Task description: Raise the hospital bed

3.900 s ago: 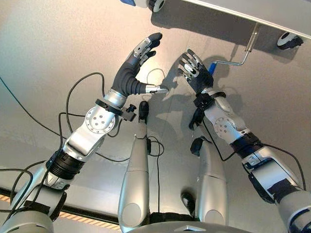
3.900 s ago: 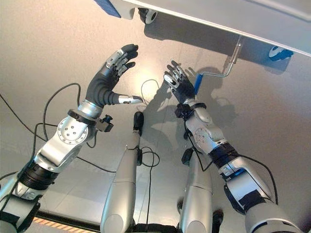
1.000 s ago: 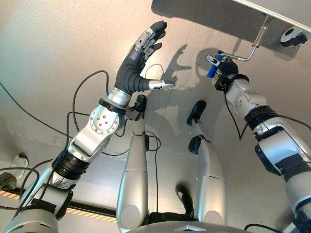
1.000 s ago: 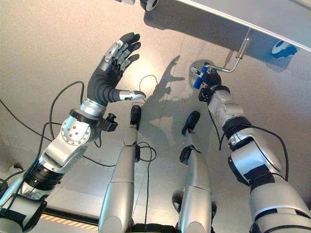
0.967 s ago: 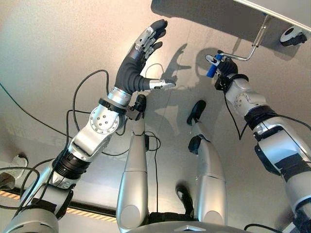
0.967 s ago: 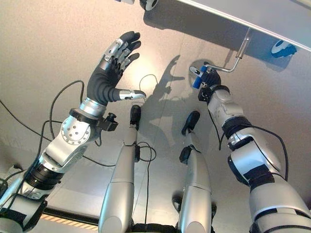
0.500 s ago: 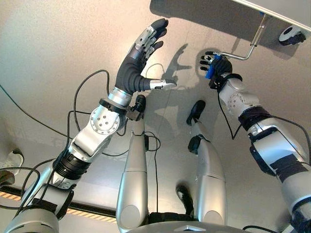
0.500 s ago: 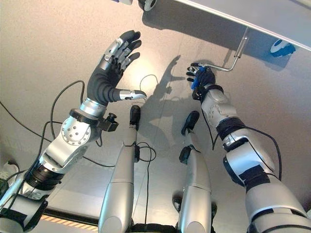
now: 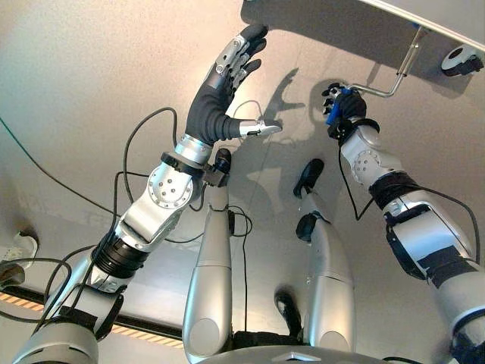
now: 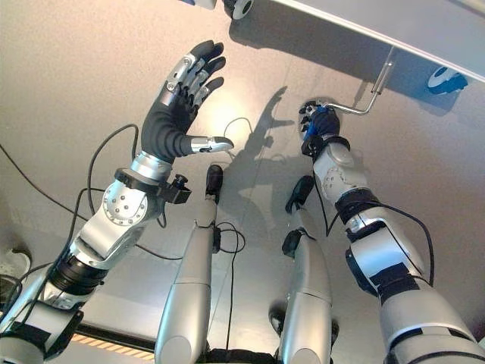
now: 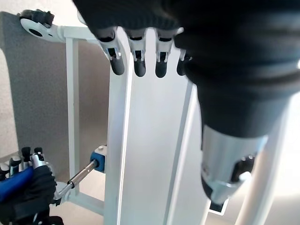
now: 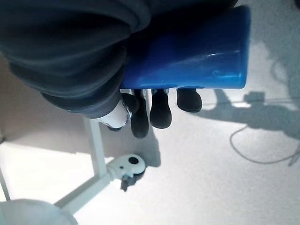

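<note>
Right wrist view: fingers (image 12: 159,110) wrap blue handle (image 12: 187,56).

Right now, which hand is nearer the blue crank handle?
Right. The right hand has its fingers curled round the blue crank handle; the left hand hovers open, well off to the left of it.

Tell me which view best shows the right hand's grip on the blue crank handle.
The right wrist view: the right hand has its fingers curled round the blue crank handle from very close. Both eye views show hand and handle small, below the bed frame. The left wrist view catches them in a corner beside the crank rod.
</note>
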Available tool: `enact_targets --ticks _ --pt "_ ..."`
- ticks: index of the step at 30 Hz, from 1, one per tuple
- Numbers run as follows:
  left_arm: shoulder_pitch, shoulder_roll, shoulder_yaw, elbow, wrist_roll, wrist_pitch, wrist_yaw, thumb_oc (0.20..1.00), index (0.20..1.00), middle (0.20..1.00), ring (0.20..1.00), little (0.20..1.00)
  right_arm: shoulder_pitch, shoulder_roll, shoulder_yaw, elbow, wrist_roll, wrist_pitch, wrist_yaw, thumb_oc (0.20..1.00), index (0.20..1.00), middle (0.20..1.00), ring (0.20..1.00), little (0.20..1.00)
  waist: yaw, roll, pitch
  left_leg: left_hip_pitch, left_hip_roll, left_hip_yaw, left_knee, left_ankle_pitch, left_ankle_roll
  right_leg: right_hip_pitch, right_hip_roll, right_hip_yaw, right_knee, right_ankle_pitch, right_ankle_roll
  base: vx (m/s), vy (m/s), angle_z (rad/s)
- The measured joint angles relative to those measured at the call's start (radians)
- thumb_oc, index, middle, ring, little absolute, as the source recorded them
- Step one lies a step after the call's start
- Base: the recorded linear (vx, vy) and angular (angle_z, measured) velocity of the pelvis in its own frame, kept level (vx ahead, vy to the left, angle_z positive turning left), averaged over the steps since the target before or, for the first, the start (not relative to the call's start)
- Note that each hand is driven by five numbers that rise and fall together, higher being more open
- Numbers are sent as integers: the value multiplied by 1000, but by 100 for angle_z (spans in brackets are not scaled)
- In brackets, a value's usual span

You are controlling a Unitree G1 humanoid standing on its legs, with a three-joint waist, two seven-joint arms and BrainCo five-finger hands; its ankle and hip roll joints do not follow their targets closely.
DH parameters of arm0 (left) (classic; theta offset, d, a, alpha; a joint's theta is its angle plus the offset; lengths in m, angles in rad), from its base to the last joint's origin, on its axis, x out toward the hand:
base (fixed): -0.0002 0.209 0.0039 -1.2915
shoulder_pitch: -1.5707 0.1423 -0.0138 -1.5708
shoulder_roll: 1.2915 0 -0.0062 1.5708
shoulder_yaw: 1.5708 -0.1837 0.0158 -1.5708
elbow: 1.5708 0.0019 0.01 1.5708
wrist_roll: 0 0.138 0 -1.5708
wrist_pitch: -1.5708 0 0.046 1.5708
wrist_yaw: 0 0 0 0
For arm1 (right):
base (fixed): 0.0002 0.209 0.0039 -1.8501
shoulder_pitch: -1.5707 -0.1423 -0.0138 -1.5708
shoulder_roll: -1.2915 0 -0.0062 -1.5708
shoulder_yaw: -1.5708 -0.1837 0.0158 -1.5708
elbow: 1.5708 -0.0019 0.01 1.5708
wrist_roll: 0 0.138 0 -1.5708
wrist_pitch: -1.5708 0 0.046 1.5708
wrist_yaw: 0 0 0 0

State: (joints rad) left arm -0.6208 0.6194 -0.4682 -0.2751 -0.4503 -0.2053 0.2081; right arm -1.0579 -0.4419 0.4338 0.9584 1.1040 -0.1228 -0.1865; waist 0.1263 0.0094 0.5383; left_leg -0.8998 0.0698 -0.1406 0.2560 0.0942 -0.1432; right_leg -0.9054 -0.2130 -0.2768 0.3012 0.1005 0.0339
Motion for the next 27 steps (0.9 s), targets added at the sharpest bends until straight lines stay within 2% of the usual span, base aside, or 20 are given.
enact_targets --ticks 4,8,10,17,27 --pt "-7 -1 -10 0 -4 -3 2 1000 1000 1000 1000 1000 -9 6 -19 37 -1 -9 0 200 200 200 200 200 11 2 -1 -11 -4 -1 2 2 1 -14 -9 -1 12 -4 0 6 53 4" --pt "-9 -9 -12 2 -5 -9 2 1000 1000 1000 1000 1000 -36 6 -38 116 -15 -12 -1 200 200 200 200 200 27 16 -2 -21 -17 -7 8 3 0 -35 -25 -3 57 -34 3 7 63 12" --pt "-9 -18 -16 5 -5 -9 2 1000 1000 1000 1000 1000 -40 -2 -51 157 -28 -12 -2 200 200 200 200 200 33 35 -4 -27 -31 -23 17 1 0 -44 -46 -9 97 -57 6 39 75 22" --pt "-39 -24 -19 3 -5 -26 2 1000 1000 1000 1000 1000 -53 -83 -111 230 -63 -11 -13 200 200 200 200 200 55 71 -5 -125 -78 -47 92 -8 4 -144 -109 -24 243 -131 1 21 49 22" --pt "-33 -22 -21 -2 -5 -35 3 1000 1000 1000 1000 1000 -118 -137 -131 332 -133 -11 -13 200 200 200 200 200 55 88 -9 -234 -101 -59 169 -23 3 -260 -138 -6 344 -163 -5 20 19 6"
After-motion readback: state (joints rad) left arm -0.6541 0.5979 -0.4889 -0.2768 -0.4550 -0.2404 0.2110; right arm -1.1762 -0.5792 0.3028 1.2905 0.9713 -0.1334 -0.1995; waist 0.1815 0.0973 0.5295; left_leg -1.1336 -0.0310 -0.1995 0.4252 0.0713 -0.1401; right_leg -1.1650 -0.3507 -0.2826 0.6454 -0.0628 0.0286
